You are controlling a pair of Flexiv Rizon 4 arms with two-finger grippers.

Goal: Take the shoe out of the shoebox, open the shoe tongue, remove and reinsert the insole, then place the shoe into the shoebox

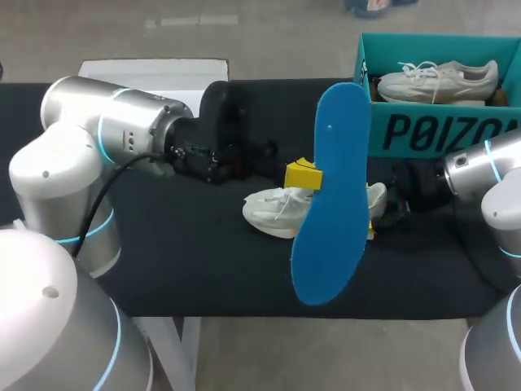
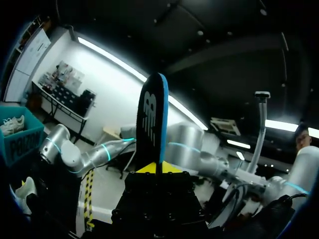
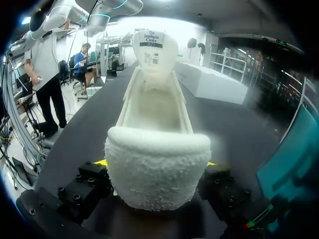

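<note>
You are mid-step, insole [image 2: 152, 119] out: left hand [image 2: 158, 168] pinching it above shoe [image 1: 281, 210], right hand [image 3: 157, 164] clamping heel. Next, likely: feeding it back in, toe-first.

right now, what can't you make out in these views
Head view: the insole covers the middle of the shoe.
Head view: the shoebox is cut off by the edge.
Left wrist view: the left gripper hides the insole's lower end.
Right wrist view: the raised tongue hides the shoe's toe.
</note>
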